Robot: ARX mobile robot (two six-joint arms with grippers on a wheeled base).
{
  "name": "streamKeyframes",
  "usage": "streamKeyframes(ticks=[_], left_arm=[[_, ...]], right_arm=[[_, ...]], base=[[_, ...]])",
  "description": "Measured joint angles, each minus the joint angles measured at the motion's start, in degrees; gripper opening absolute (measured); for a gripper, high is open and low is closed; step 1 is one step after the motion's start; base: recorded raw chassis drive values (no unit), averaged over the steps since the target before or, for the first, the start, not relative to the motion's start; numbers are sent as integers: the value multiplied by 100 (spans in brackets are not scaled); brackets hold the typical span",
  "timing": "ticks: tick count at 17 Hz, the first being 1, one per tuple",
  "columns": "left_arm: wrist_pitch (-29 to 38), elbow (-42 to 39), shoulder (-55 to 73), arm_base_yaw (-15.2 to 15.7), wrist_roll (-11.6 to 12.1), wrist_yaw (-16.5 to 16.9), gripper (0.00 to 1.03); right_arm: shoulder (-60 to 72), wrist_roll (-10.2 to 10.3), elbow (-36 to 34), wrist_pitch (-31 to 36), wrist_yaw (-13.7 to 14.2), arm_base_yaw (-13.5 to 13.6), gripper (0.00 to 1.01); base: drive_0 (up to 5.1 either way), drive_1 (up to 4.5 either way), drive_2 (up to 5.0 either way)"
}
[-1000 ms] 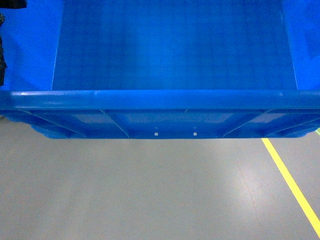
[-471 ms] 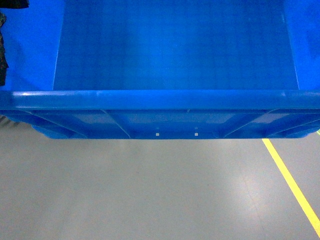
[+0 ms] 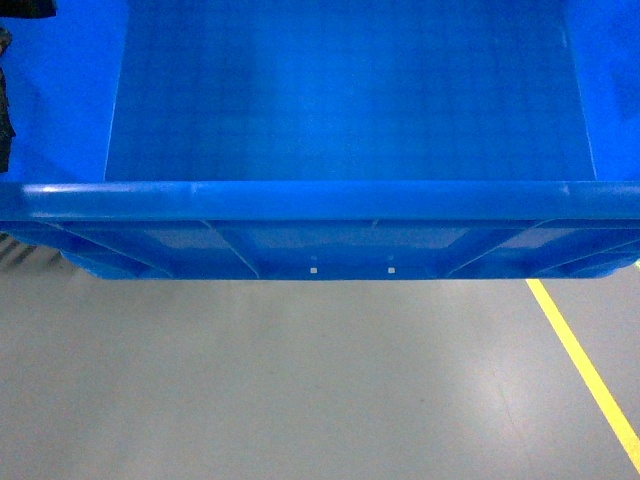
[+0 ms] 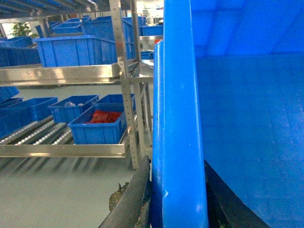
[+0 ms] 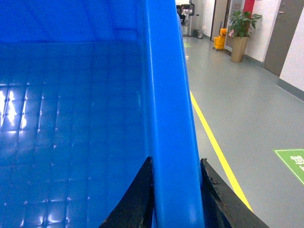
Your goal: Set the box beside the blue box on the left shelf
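My head view is evenly lit from overhead, and the box point(image 3: 340, 90) is so saturated that its grid floor nearly washes out, with a pale hotspot upper left. The grey floor point(image 3: 300, 380) carries a soft sheen and a faint shadow under the box's near wall. The feed looks slightly soft overall. On my left wrist view, the box rim point(image 4: 180, 118) is close and a little blurred, while the steel racks point(image 4: 71, 76) behind gleam brightly. My right wrist view shows small white glints on the box floor point(image 5: 14, 104), and the far corridor point(image 5: 237, 57) is bright.
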Motion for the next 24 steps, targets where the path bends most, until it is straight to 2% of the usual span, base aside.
streamKeyframes(ticks=[24], left_arm=[[-7,0,0,4,-2,13,18]], right_arm=[[0,-4,0,9,4,2,20]], base=[[2,408,-404]])
